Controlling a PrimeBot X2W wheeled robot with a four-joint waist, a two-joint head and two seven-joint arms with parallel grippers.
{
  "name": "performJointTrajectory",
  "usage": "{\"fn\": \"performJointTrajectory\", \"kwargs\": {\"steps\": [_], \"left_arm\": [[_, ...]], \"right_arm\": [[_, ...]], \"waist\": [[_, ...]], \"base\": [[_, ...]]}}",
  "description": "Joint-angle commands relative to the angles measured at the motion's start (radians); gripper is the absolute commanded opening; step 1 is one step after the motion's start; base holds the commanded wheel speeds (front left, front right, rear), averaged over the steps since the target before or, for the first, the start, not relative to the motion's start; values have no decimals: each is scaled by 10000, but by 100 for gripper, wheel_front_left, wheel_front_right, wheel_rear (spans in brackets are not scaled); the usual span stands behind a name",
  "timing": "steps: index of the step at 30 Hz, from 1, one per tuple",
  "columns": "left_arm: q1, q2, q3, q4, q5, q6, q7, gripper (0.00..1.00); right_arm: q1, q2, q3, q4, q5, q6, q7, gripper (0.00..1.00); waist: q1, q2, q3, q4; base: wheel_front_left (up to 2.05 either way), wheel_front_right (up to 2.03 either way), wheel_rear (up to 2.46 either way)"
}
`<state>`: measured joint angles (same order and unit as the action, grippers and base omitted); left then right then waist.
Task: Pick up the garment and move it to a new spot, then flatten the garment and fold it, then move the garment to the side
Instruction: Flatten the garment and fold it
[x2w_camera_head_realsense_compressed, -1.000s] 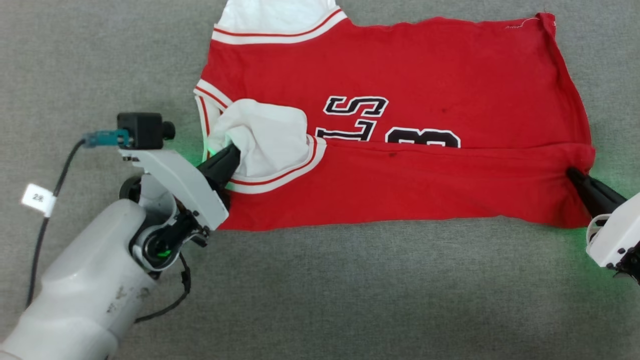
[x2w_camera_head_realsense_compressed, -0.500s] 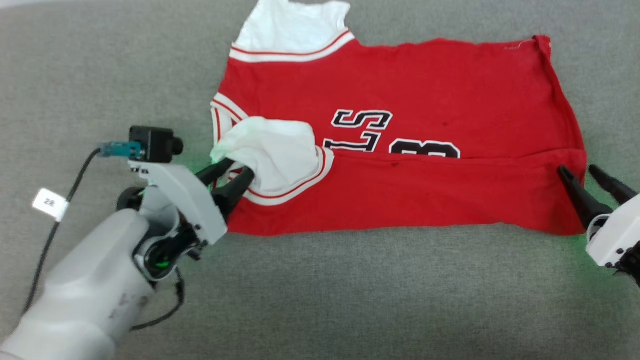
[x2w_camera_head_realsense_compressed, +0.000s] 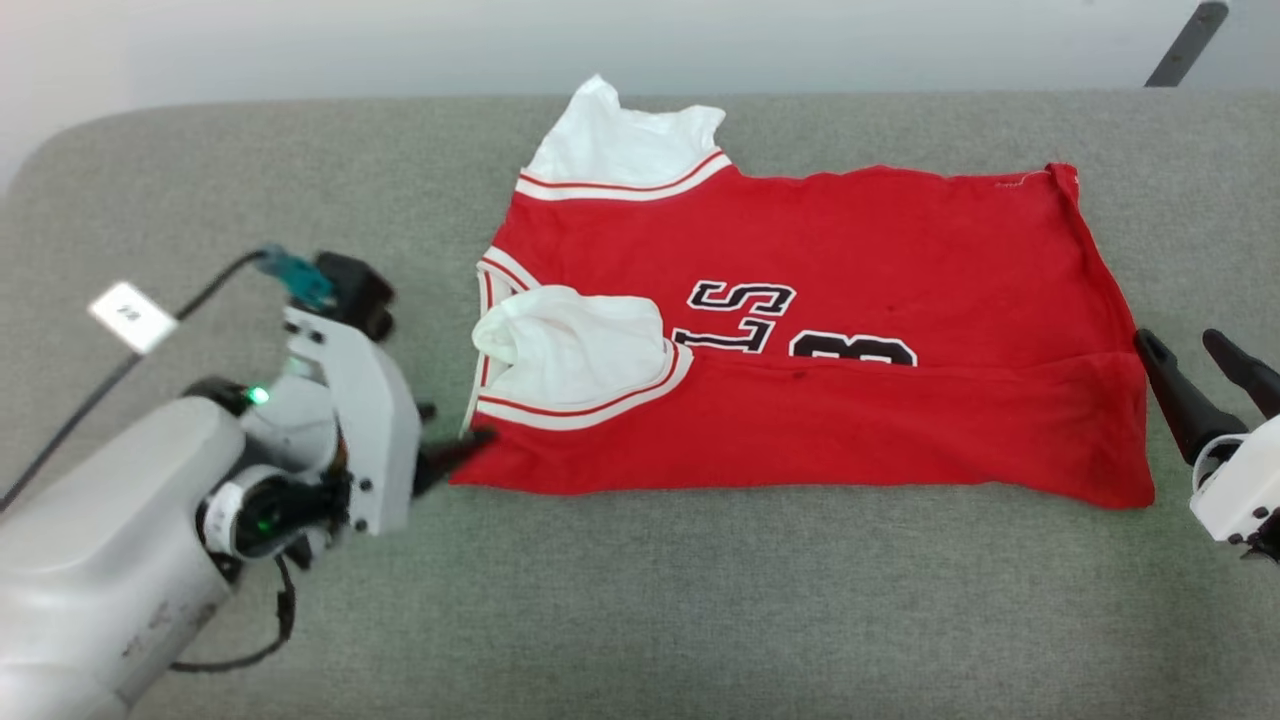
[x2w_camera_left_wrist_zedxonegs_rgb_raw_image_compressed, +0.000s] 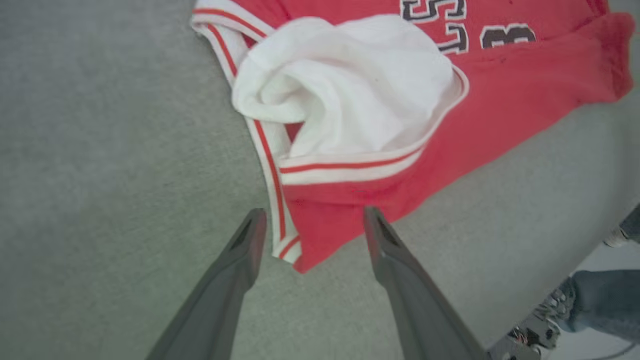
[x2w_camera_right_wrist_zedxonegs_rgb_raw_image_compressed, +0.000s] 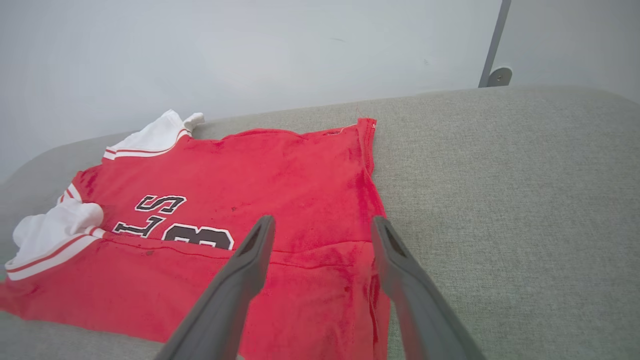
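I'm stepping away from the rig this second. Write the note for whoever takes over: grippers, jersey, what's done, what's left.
Left gripper: open, empty, at the jersey's near left corner.
Right gripper: open, empty, by the jersey's right edge.
Jersey: flat on the grey pad, near long edge folded up over the front and half covering the lettering; one white sleeve lies bunched on top.
Done: moved, flattened, first fold.
Left: probably more folding, then move it to the side.

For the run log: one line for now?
garment: near edge folded over | left gripper: open, empty | right gripper: open, empty
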<state>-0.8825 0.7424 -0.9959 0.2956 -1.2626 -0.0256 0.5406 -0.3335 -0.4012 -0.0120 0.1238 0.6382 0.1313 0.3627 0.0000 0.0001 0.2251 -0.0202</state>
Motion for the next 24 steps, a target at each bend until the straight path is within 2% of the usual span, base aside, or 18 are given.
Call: {"fn": "performJointTrajectory", "kwargs": {"steps": [1, 5, 11, 14, 20, 21, 23, 24], "left_arm": [[-33, 146, -86, -248, -199, 185, 456, 100], [-111, 309, -228, -792, -331, 698, 1250, 100], [51, 204, -98, -539, -501, 1034, 1123, 100], [203, 111, -71, 17, -480, 1075, 894, 100], [659, -329, -71, 1004, -899, 720, 730, 100], [743, -409, -64, 1095, -977, 636, 705, 85], [869, -552, -86, 1173, -1131, 449, 775, 3], [933, -626, -71, 1189, -1261, 345, 792, 0]], "right_arm": [[95, 76, 7, -71, -111, -11, 32, 100], [-11, 127, 100, -217, -74, -11, 81, 100], [-141, 99, 114, -346, -50, -11, 121, 100], [-234, 92, 106, -427, -38, -11, 105, 100], [-234, -4, 72, -517, -75, -11, 226, 100], [-198, -43, 71, -530, -69, -11, 293, 100], [-113, -184, 150, -573, -5, -11, 553, 100], [-63, -302, 225, -601, 14, -11, 756, 100]], "waist": [[0, -1, 56, -13], [0, -1, 386, -227], [0, -1, 757, -570], [0, -1, 970, -783], [0, -1, 1194, -1036], [0, -1, 1209, -1049], [0, -1, 1233, -1052], [0, -1, 1241, -1045]], "base": [[0, 0, 0], [0, 0, 0], [0, 0, 0], [0, 0, 0], [0, 0, 0], [0, 0, 0], [0, 0, 0], [0, 0, 0]]}}
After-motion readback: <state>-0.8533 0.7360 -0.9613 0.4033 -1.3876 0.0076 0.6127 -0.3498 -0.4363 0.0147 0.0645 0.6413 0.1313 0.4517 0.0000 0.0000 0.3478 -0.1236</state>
